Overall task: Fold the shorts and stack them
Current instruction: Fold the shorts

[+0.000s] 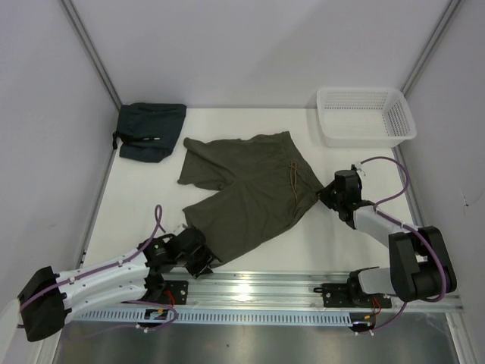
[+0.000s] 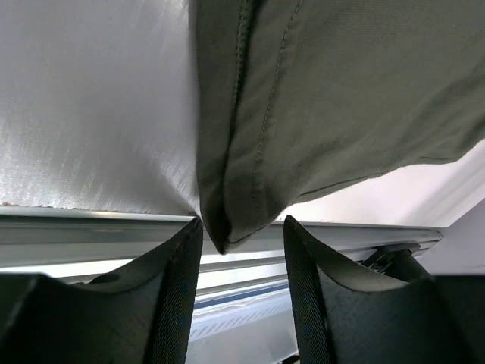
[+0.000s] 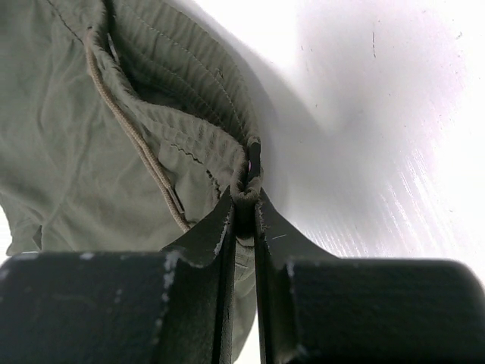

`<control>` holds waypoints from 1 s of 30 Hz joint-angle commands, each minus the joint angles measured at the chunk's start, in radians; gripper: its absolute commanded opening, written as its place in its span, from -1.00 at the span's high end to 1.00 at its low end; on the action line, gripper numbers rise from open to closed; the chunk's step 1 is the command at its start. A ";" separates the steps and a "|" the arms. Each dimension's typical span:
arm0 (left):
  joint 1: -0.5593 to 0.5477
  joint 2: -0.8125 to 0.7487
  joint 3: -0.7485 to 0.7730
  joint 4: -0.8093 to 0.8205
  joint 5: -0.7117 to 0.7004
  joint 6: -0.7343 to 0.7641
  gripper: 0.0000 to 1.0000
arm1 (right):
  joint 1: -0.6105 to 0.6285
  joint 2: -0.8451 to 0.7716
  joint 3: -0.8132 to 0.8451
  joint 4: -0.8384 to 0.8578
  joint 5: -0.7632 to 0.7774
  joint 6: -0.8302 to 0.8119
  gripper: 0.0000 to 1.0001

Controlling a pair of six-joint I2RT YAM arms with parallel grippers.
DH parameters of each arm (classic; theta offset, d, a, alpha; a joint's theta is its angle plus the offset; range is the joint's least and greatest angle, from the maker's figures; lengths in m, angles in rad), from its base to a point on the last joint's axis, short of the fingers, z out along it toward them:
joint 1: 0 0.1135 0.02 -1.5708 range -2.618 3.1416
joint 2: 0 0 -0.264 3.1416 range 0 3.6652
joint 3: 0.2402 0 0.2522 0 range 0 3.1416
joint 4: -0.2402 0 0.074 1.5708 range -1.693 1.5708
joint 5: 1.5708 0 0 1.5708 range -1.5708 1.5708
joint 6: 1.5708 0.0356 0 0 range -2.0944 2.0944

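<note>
The olive-green shorts (image 1: 250, 189) lie spread on the white table, waist to the right, legs to the left. The brownish drawstring (image 1: 293, 180) lies across the waist. My right gripper (image 1: 322, 196) is shut on the gathered waistband (image 3: 246, 178) at the shorts' right edge, and the drawstring (image 3: 136, 136) runs just left of the fingers. My left gripper (image 1: 203, 262) is at the near leg's bottom corner. In the left wrist view the hem corner (image 2: 220, 227) hangs between the tips of the left gripper (image 2: 242, 227), touching the left finger, with a gap to the right finger.
A white plastic basket (image 1: 364, 114) stands at the back right. A dark folded garment (image 1: 151, 129) lies at the back left. The aluminium rail (image 1: 303, 284) runs along the near edge, right under the left gripper. Walls close in both sides.
</note>
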 commanded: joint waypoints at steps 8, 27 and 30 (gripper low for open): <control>0.073 0.025 -0.032 0.089 -0.047 -0.007 0.23 | 0.009 -0.074 -0.002 0.002 0.052 0.018 1.00; 0.119 -0.187 0.058 -0.103 -0.019 0.108 1.00 | 0.051 -0.382 0.017 -0.448 0.100 0.061 1.00; 0.119 -0.222 0.090 -0.175 -0.022 0.124 1.00 | 0.058 -0.387 0.042 -0.550 0.085 0.054 1.00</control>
